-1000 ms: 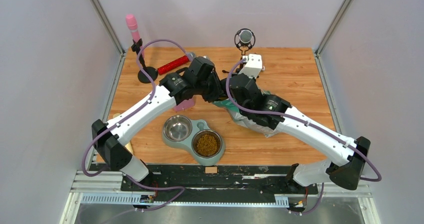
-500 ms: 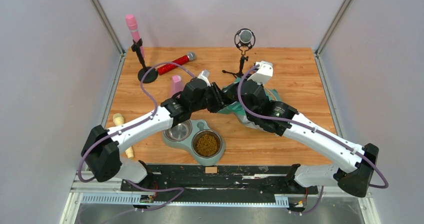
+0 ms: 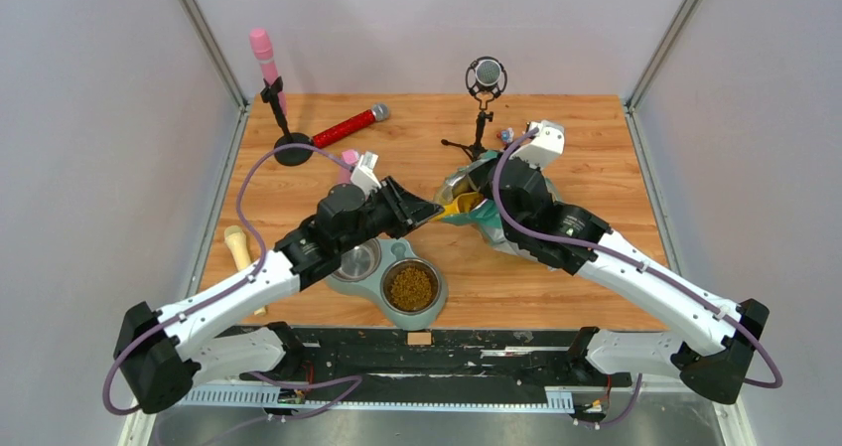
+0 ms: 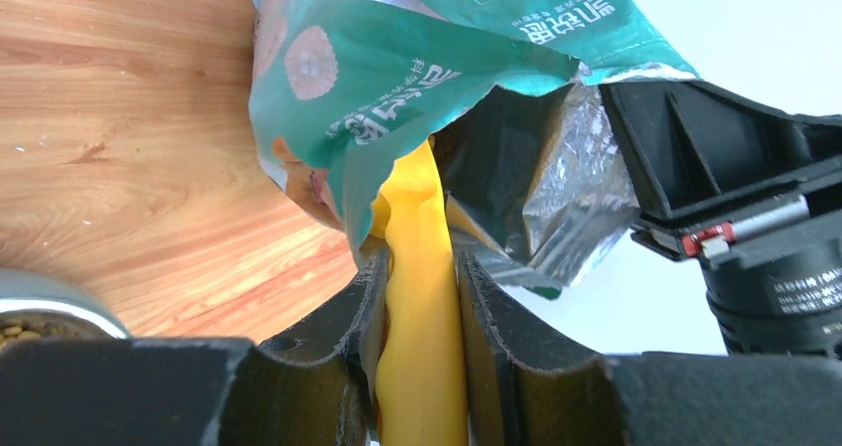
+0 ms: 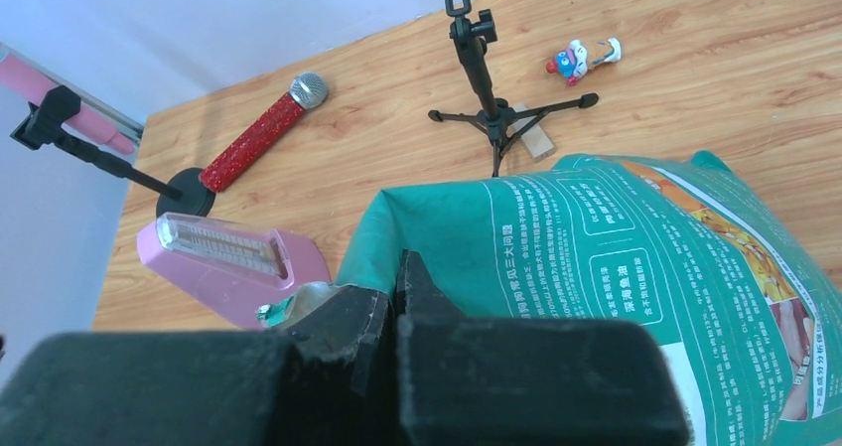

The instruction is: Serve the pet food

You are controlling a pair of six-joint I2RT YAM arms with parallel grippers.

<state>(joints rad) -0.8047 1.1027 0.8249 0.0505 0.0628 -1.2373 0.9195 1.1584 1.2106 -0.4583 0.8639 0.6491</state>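
On the right claw's [image 5: 397, 302] teal bag [image 5: 606, 257], white print blurs.

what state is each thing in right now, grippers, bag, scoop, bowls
left gripper, shut on the yellow scoop
yellow scoop, gripped, far end inside the bag's mouth
right gripper, shut on the bag's edge
bag, mouth open
pet food, fills one bowl of the feeder
empty bowl, bare steel, partly under the left arm
red microphone, lying flat
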